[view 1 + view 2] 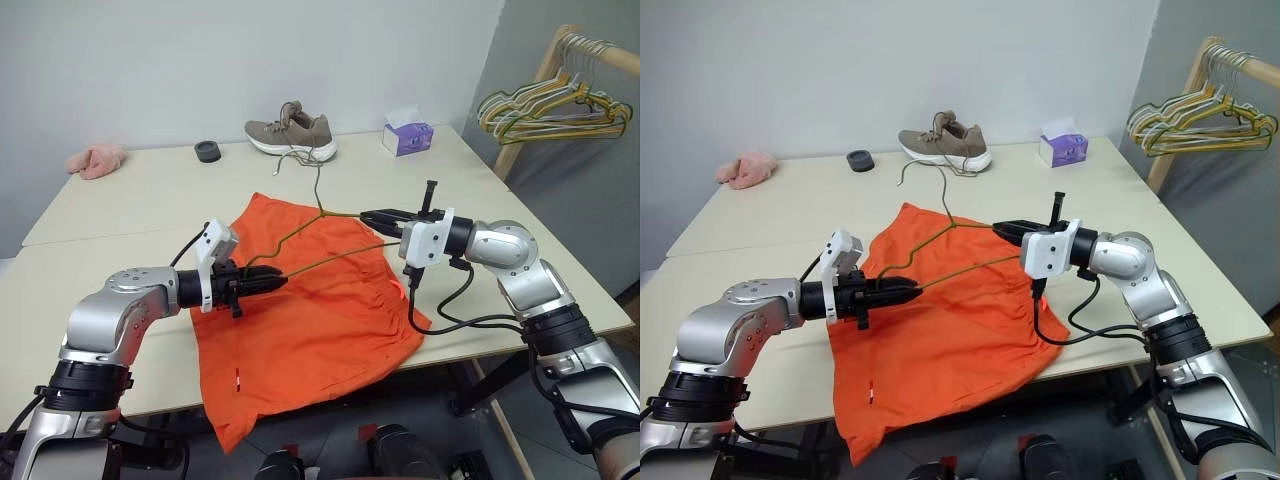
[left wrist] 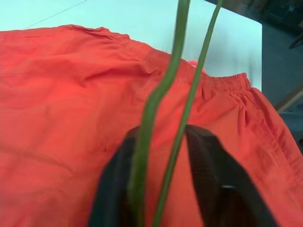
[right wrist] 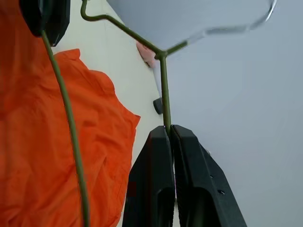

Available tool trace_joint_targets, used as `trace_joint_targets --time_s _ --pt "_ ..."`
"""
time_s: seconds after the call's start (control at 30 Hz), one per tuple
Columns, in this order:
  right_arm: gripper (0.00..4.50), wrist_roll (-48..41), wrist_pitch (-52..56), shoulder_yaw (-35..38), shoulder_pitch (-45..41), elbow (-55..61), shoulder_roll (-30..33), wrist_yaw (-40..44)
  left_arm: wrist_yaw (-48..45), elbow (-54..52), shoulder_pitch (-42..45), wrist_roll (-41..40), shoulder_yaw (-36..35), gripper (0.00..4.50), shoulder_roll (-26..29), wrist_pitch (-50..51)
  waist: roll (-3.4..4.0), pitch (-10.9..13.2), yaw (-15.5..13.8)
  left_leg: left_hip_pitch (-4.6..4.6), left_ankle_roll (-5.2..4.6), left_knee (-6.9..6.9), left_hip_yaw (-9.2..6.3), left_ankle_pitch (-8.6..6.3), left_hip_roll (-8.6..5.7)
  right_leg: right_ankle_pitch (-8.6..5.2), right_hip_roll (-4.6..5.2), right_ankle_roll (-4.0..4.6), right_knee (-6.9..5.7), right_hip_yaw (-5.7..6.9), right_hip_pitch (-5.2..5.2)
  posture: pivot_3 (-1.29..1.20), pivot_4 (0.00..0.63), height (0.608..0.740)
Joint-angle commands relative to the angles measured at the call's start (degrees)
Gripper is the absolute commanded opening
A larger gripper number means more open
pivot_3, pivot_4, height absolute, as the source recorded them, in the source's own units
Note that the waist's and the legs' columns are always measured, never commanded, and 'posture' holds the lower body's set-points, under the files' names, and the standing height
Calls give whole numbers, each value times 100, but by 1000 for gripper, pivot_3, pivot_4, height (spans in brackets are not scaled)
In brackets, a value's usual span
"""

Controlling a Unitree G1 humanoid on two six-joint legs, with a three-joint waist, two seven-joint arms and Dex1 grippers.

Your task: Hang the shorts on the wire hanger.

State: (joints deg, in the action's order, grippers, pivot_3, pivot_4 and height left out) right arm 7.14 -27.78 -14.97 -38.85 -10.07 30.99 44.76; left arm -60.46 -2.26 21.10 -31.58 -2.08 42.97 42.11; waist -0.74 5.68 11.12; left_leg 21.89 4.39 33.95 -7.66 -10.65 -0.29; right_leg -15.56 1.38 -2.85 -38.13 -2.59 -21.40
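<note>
The wire hanger hangs in the air above the shorts, held at one end: the left gripper is still closing on its near-left corner, two wire strands running between the black fingers, and the right gripper is clamped tight on the wire near the right shoulder. Its long axis runs from near-left to far-right, and its hook curls toward the shoe at the back. The shorts lie flat on the surface, waistband toward the right gripper, one leg drooping over the near edge.
</note>
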Motion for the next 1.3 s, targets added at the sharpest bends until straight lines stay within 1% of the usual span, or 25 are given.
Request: trace_joint_targets --time_s 0.03,0.17,0.27,0.33,0.47,0.5,0.6,0.8,0.93,1.03,1.13,1.23,1.3 --pt "0 -182 54 63 -17 279 -40 67 -10 -162 61 -63 -143 87 13 -99 0 0 3 -1 0 0 0 0 0 0 0 0 -1 -1 0 -162 46 740" --pt "0 -229 144 15 37 341 40 275 -16 -190 12 -41 -181 37 21 -103 0 0 2 -1 0 0 0 0 0 -2 0 3 -1 0 1 -160 46 740" --pt "737 -434 360 93 149 485 115 434 -21 -259 -63 -33 -211 0 58 -110 0 0 -1 -1 0 0 -1 0 0 -2 0 3 -2 0 0 -159 46 740" --pt "1400 -698 752 227 338 708 344 723 -14 -341 -153 -34 -239 0 110 -108 0 0 -7 0 0 0 -1 0 0 -1 0 2 -1 1 0 -153 46 740" --pt "2701 -1168 2078 541 562 1154 924 1173 -146 -482 -367 55 -179 0 297 -208 0 3 -34 3 0 0 2 0 -3 -2 5 4 3 -2 0 -160 47 740" --pt "3121 -1255 2372 582 589 1282 1026 1235 -203 -522 -408 46 -156 0 343 -216 1 4 -39 2 0 0 1 0 -3 -4 5 6 3 -1 0 -163 46 740" --pt "4117 -1506 3273 594 624 1685 1278 1487 -477 -706 -540 102 3 0 559 -345 1 5 -35 -2 -1 0 -1 0 0 -9 3 16 -2 3 -1 -174 45 740" --pt "4117 -1706 4412 284 501 2171 1460 2043 -955 -932 -572 251 283 0 876 -625 5 7 11 -3 0 0 5 -1 2 -10 2 18 -1 -1 -2 -179 41 740" --pt "4117 -1461 4628 -51 214 2070 1347 2232 -1125 -985 -562 344 397 0 966 -753 6 8 20 0 0 0 5 -1 2 -10 3 18 1 0 -4 -175 36 740" --pt "4117 -1407 4773 -494 87 2064 1447 2799 -1154 -1018 -569 370 412 0 975 -783 5 8 15 1 0 0 5 -1 2 -10 3 17 0 2 -6 -169 32 740" --pt "4117 -1292 4739 -703 1 1902 1345 2922 -1195 -1059 -606 396 406 0 992 -824 5 8 7 3 0 0 3 -1 2 -10 3 17 4 5 -6 -165 31 740" --pt "3529 -1146 4662 -861 -74 1711 1272 3012 -1224 -1107 -654 380 404 0 998 -841 5 8 7 6 1 0 4 -1 0 -8 5 14 4 4 -7 -165 28 740" --pt "2847 -1087 4643 -958 -103 1604 1235 3095 -1234 -1148 -686 361 407 0 1001 -844 5 8 7 6 1 0 5 -1 0 -7 5 13 4 4 -7 -164 28 740"
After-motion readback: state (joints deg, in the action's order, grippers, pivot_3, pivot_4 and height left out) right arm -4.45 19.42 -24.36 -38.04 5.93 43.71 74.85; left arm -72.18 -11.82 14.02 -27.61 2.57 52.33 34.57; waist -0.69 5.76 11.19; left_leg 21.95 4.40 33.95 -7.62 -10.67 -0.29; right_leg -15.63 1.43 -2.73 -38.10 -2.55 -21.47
